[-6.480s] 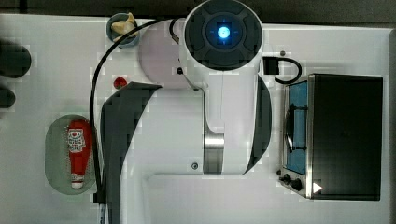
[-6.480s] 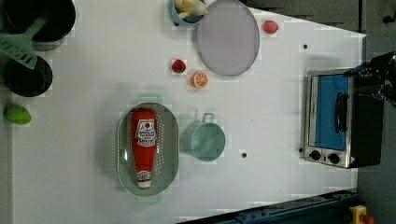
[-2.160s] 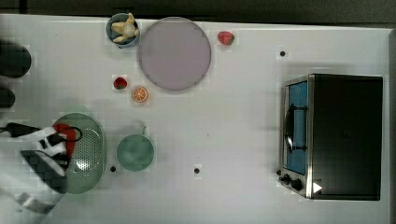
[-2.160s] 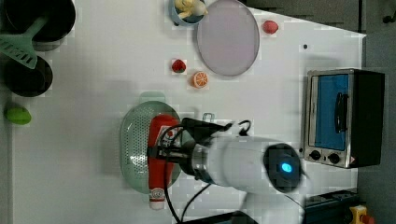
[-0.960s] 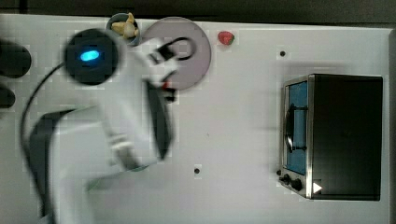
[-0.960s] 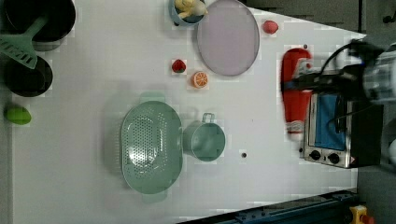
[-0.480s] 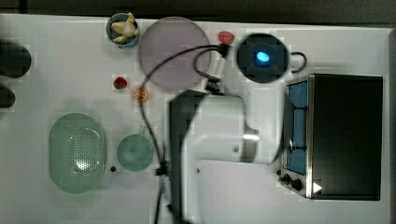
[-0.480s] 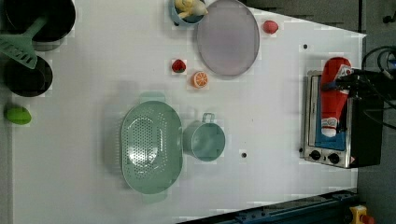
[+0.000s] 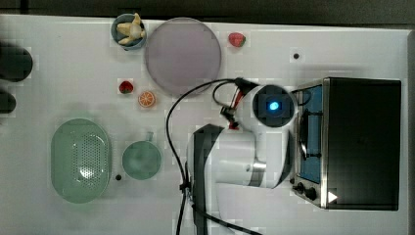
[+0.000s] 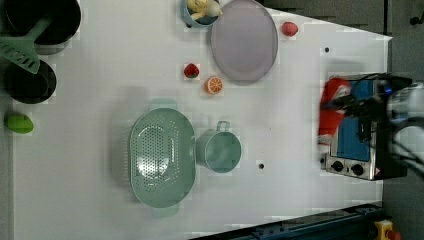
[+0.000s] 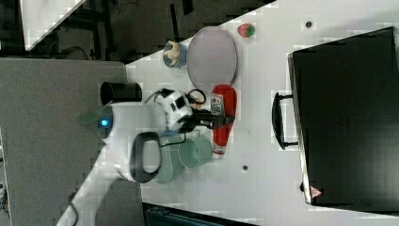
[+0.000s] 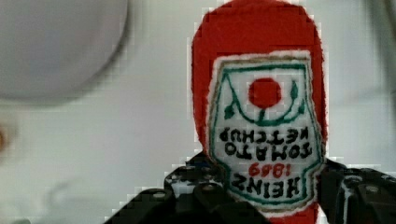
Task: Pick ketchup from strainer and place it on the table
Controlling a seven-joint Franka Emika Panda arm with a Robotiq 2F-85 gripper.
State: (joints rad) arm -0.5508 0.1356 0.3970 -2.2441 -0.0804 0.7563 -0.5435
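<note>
The ketchup (image 12: 261, 116), a red bottle with a white-and-red label, sits between my gripper's (image 12: 271, 198) black fingers (image 12: 196, 189), which are shut on its lower body. In the right view my gripper (image 11: 217, 119) holds the ketchup (image 11: 225, 101) lengthwise over the white table (image 11: 263, 61), between the purple plate and the oven. In the left view the ketchup (image 10: 332, 111) shows beside the oven's front. The pale green strainer (image 9: 80, 160) lies empty at the top view's left, as the strainer (image 10: 161, 157) also does in the left view. My arm covers the bottle in the top view.
A toaster oven (image 9: 359, 142) stands at the top view's right, close to my arm. A pale purple plate (image 9: 182, 56), a green cup (image 9: 141, 160), a strawberry (image 9: 126, 87), an orange slice (image 9: 146, 99) and a bowl (image 9: 128, 30) lie across the table (image 9: 73, 88).
My arm has swung across the table from the strainer to the oven, carrying the ketchup. In the left view the bottle has since shifted slightly back to the left. The strainer is now empty.
</note>
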